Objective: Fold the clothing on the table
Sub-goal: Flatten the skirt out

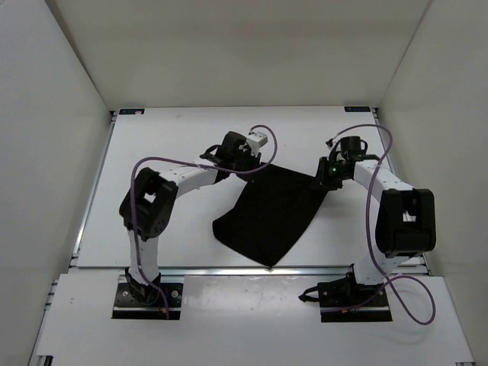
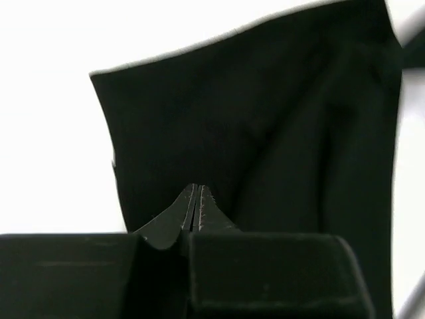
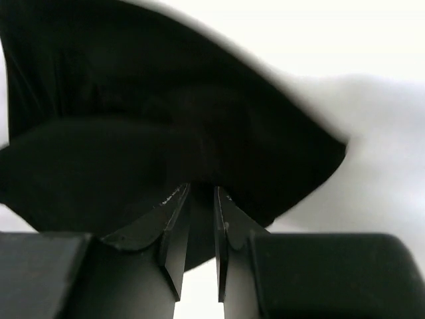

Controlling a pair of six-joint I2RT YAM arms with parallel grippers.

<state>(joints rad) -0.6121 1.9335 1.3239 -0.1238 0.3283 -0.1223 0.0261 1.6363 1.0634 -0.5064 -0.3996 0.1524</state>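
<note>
1. Black clothing (image 1: 271, 213) spans between both hands, draping from them down over the white surface (image 1: 152, 145).
2. Left hand (image 2: 197, 193), fingers pressed nearly together, pinches its corner.
3. Right hand (image 3: 201, 193) pinches the opposite corner.

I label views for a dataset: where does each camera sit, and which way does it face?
Top external: above and behind, looking down on the table; left arm and right arm show.
Left wrist: on that wrist, facing the clothing; its fingers show.
Right wrist: same, own fingers show.
Shared: all see the clothing.
</note>
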